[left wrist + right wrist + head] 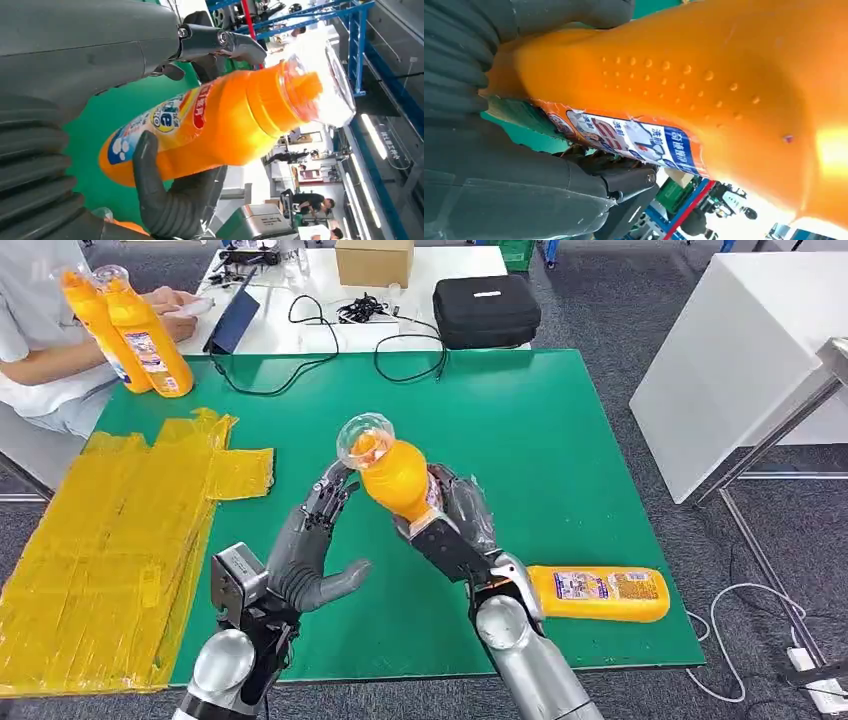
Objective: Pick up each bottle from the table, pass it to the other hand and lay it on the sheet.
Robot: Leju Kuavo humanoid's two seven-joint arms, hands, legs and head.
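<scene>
Mid-handover, judged from the pose: orange bottle (pixel 396 478) held up over the near-centre of the green table (pixel 560 430), clear cap tilted up and away toward the far edge. Right hand (pixel 455 520) wrapped round the bottle's lower body, fingers closed on the label side; the right wrist view confirms the grip, w/ orange plastic pressed against the palm. Left hand (pixel 315 545) alongside, fingers spread and raised, tips at or just beside the bottle's shoulder; thumb out to the side, apart from it. In the left wrist view, the right hand's thumb seen crossing the bottle's label; left hand open, no firm hold yet, so read as wide, not gripping. Next move, as a guess: left hand to close round the upper body before right lets go, then carry over to the yellow sheet (pixel 110 540) along the table's left edge. Risk: slick tapered body could slip if release comes early. Second bottle (pixel 600 594) lying flat near the table's near-right corner, awaiting its turn. At the far-left corner, a person's arm behind two more bottles (pixel 130 330) standing upright.
</scene>
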